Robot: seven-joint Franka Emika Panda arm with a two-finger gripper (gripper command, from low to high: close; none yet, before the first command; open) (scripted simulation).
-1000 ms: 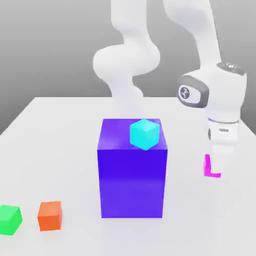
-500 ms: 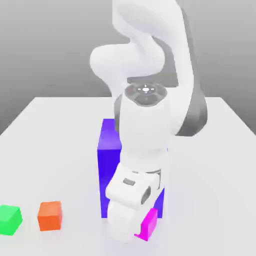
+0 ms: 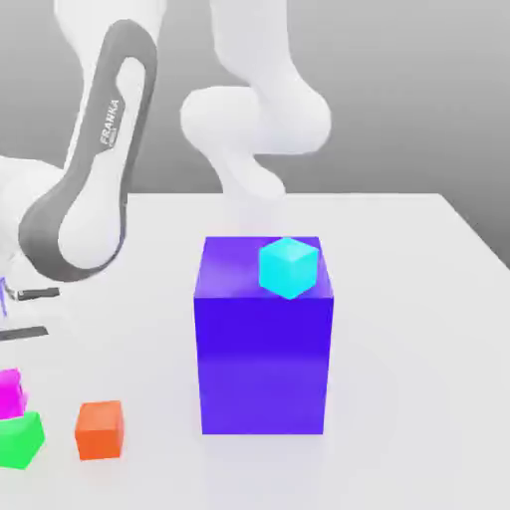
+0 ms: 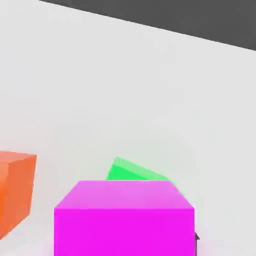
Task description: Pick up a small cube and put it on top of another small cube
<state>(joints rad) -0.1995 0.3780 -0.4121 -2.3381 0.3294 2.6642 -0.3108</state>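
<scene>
The small magenta cube [image 3: 9, 392] is held in my gripper over the small green cube [image 3: 22, 439] at the front of the exterior view's left edge, and the green cube sits flat on the table. My gripper [image 3: 25, 313] hangs just above the green cube. Its fingers [image 3: 35, 294] are closed on the magenta cube. In the hand view the magenta cube [image 4: 124, 220] is very close, with the green cube [image 4: 134, 173] poking out askew behind it.
A small orange-red cube [image 3: 100, 429] [image 4: 15, 192] lies right next to the green one. A big purple-blue block [image 3: 264, 339] stands mid-table with a small cyan cube [image 3: 289, 267] on top. The arm's links [image 3: 95, 159] arch over the table's left side.
The arm swung from the block's front to the exterior view's left, carrying the magenta cube. The cube is now held over the green cube, which has not moved, and the fingers are still closed.
</scene>
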